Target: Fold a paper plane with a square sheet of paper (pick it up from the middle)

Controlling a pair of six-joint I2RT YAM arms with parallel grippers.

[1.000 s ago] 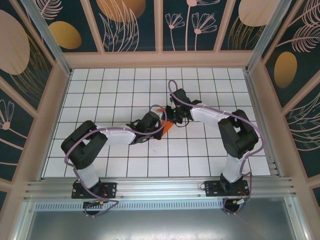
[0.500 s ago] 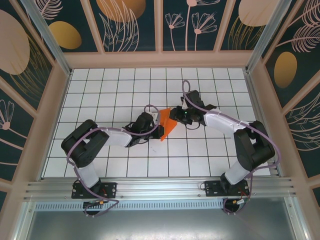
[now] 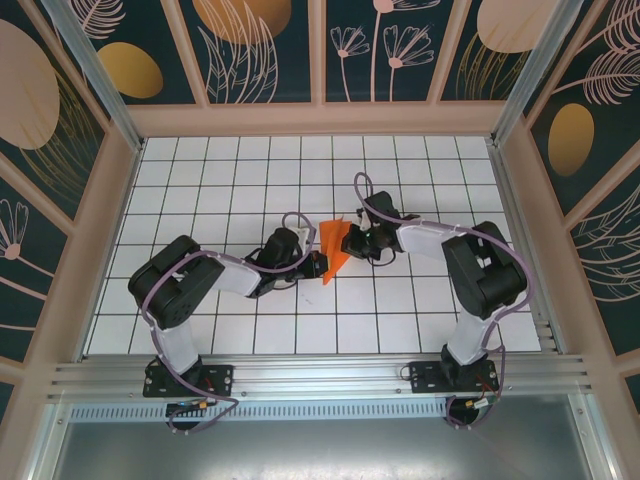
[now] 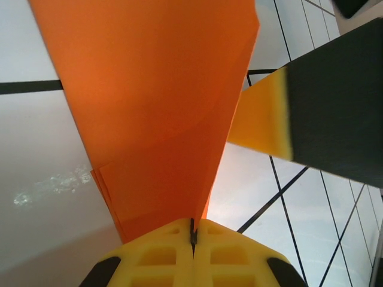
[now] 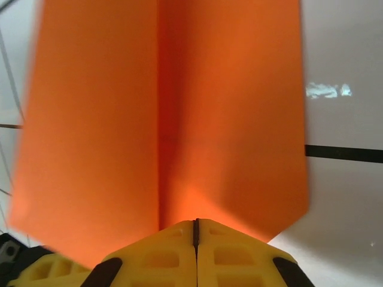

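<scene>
— Paper [image 3: 334, 250], orange and part-folded, is standing up over the middle of the table [image 3: 200, 180]. What is holding it?
— The left gripper [image 4: 193, 230] is pinching it from the table's left side, jaws together on it. The right gripper [image 5: 195, 230] is pressing and sliding against the opposite side, probably for sharpening the crease. Only those two are crowding each other there.

Bright even light; soft shadows; wrist close-ups blurred.
</scene>
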